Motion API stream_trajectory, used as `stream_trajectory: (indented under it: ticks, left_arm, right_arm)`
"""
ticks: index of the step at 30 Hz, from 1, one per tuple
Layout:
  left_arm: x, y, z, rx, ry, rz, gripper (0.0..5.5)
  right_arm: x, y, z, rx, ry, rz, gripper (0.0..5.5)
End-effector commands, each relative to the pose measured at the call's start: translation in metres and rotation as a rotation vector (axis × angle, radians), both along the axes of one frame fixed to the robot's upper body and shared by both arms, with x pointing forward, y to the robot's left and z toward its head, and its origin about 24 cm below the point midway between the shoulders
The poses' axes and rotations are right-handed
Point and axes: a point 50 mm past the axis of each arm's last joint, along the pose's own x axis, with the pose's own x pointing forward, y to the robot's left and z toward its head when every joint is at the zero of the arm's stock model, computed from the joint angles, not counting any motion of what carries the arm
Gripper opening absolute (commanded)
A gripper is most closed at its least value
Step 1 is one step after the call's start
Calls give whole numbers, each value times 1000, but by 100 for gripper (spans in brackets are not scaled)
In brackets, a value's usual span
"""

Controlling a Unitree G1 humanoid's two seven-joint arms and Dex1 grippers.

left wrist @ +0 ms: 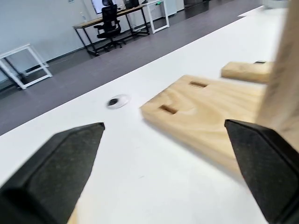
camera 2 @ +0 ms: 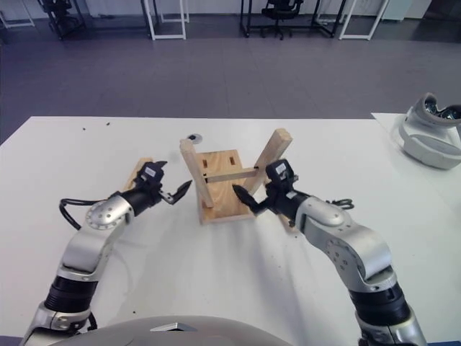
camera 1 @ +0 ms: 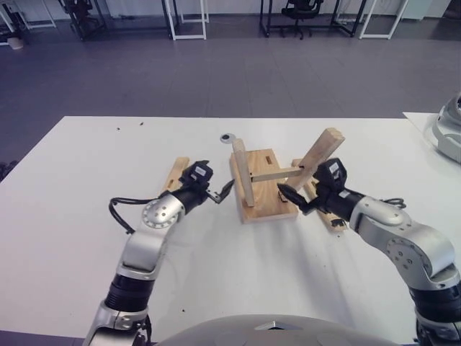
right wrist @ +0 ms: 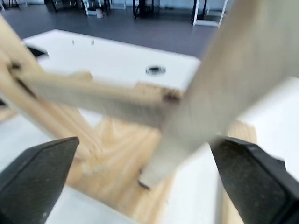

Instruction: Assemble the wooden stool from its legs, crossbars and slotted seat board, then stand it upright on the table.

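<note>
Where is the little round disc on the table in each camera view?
Left eye: disc just past the far edge of the seat board.
Right eye: disc past the seat board's far left corner.
Left wrist: disc near the seat board's slotted corner.
Right wrist: disc beyond the crossbar.
Shared landmark: the seat board.

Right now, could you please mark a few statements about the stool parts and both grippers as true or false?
1. The seat board lies flat on the table. True.
2. Four legs stand on the board. False: two legs stand, joined by a crossbar.
3. The left gripper is shut on a leg. False: it is open, gripping nothing.
4. The right gripper is open. True.
5. A loose wooden piece lies by the left arm. True.
</note>
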Motion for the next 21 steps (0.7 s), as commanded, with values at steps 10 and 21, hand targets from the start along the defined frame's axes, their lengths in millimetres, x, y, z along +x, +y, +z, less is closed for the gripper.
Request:
stream_trajectory:
  ticks: [10, 21]
  left_arm:
    - [0, 18, 22, 58, -22, -169, 474]
    - [23, -44, 150, -518, -291, -336, 474]
  right_arm:
    - [49, -71, -12, -232, -244, -114, 510]
    - [64, -49, 139, 531, -535, -69, 510]
